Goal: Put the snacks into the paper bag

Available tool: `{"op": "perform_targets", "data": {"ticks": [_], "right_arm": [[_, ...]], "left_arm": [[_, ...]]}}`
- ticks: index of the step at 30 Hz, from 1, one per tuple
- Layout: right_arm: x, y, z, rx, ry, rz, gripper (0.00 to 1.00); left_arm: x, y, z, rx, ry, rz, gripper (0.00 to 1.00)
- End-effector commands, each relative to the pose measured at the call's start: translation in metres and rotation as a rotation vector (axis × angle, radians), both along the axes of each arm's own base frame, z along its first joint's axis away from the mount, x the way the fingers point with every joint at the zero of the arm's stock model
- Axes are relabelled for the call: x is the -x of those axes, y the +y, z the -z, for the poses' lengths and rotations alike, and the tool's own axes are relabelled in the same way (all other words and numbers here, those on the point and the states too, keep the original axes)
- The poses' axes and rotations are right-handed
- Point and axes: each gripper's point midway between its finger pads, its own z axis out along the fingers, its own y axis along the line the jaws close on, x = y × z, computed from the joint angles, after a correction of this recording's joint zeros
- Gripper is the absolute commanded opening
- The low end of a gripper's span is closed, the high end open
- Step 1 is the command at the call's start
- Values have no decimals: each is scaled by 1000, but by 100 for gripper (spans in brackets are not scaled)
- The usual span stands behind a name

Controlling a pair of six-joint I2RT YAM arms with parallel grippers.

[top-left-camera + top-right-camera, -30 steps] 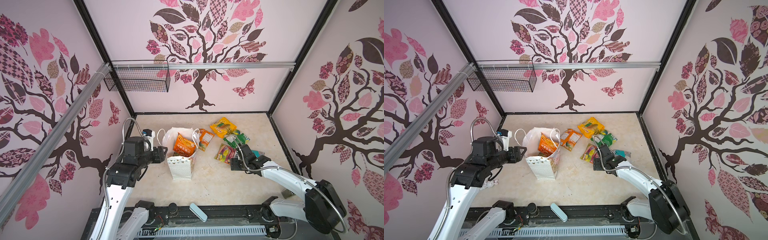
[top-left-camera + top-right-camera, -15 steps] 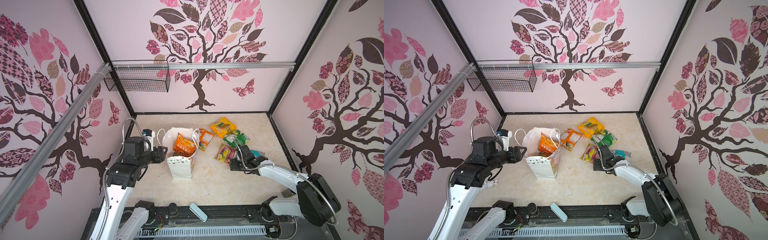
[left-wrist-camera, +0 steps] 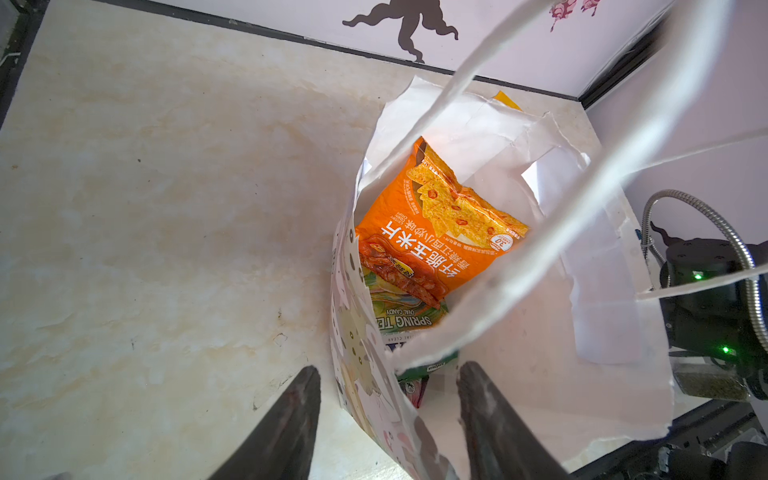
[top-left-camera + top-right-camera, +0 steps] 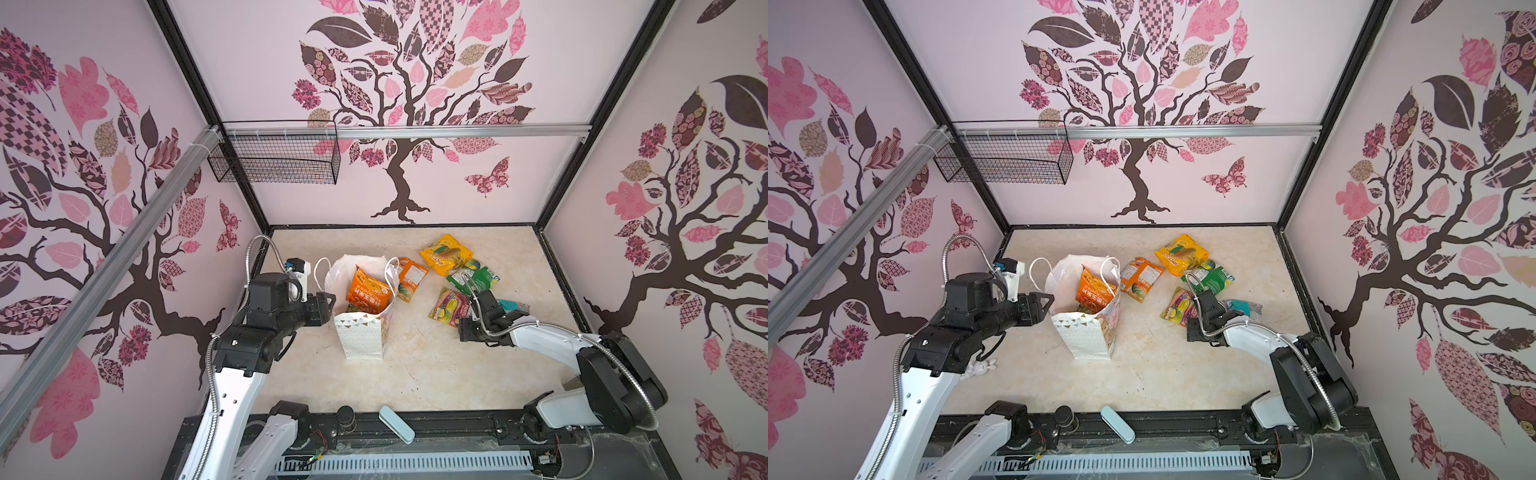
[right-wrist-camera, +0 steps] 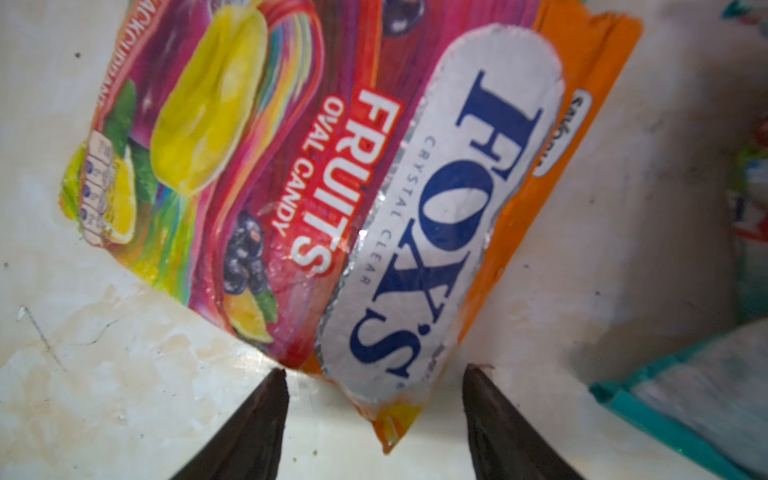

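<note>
Right of the paper bag (image 4: 361,336): the right gripper (image 5: 379,370) has crept a touch closer to the bag than a second ago. It now sits low over the FOX'S packet (image 5: 415,208), which lies flat on the table (image 4: 436,374), clear of the bag.
Right jaws: apart, one finger on each side of the packet's near end, with nothing pinched yet. Looks like it's about to squeeze.
Left gripper (image 3: 388,365): hasn't budged. It's parked at the bag's left rim with its jaws loose and the bag wall running between them, not clamped on it.
Inside the bag: an orange chip packet (image 3: 436,232) stands up, with a green candy packet (image 3: 405,320) under it.
Outside the bag: a small orange packet (image 4: 409,278) sits just beside the bag's right wall. The yellow packet (image 4: 446,253), loose green packet (image 4: 473,278) and teal packet (image 4: 513,306) lie farther right.
What it means: the next pick is being lined up, but the bag count is unchanged. About five snacks are left out, so it's maybe a third done.
Heads up: the packet is glossy and flat, so an edge grab could slip.
</note>
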Motion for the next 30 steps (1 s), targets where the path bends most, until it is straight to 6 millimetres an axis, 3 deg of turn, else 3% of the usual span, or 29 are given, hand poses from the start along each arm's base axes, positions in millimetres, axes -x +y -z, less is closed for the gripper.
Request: {"op": "perform_targets", "data": {"ticks": [1, 5, 10, 16, 27, 30], "right_arm": [[-10, 0, -3, -1, -7, 12, 65], [-10, 2, 0, -13, -5, 18, 60], [-9, 4, 5, -21, 15, 15, 41], [-10, 5, 5, -14, 26, 8, 28], [-11, 7, -9, -30, 12, 2, 4], [-13, 9, -17, -41, -3, -2, 1]], "left_arm": [[2, 1, 4, -16, -13, 7, 57], [3, 1, 1, -15, -17, 8, 57], [2, 1, 1, -15, -12, 7, 58], [2, 1, 1, -17, -11, 8, 58], [-1, -2, 0, -8, 6, 20, 58], [-1, -2, 2, -12, 14, 17, 58]]}}
